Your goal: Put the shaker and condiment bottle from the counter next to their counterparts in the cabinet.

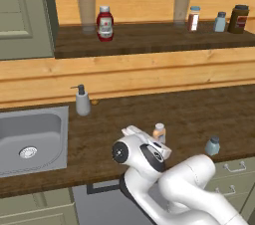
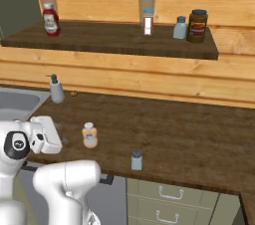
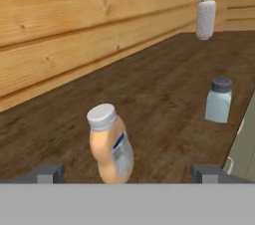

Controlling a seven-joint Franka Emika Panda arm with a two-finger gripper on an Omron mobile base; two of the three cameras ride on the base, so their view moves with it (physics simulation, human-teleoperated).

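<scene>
Gripper: the gripper [image 3: 127, 173] is hovering low over the counter with its two dark fingertips [image 3: 46, 173] spread wide apart; nothing is being held between them.
Condiment bottle: the peach-orange condiment bottle [image 3: 110, 143] is standing upright on the counter, in line with the gap between the fingertips and just beyond them, touching neither; in the left base view the condiment bottle [image 1: 159, 132] is showing just past the arm's white wrist, and in the right base view it [image 2: 89, 135] is standing to the right of the hand.
Shaker: the pale teal shaker [image 1: 212, 145] is standing upright near the counter's front edge, to the right of the condiment bottle and apart from it; it is also appearing in the right base view [image 2: 136, 160] and the hand view [image 3: 218, 100].
Counter: the dark wood-grain counter [image 1: 189, 114] is carrying both items, with the steel sink [image 1: 30, 139] set in at its left and a grey soap dispenser [image 1: 81, 100] standing by the sink's far right corner.
Cabinet: the open cabinet [image 1: 149, 40] is holding the red sauce bottle [image 1: 104, 23] at the left of its shelf, and at the right a white-and-red shaker [image 1: 193, 19], a light-blue shaker [image 1: 220, 22] and a dark jar [image 1: 239, 19].
Far counter: a white vase of flowers [image 3: 205, 12] is standing against the plank wall.
</scene>
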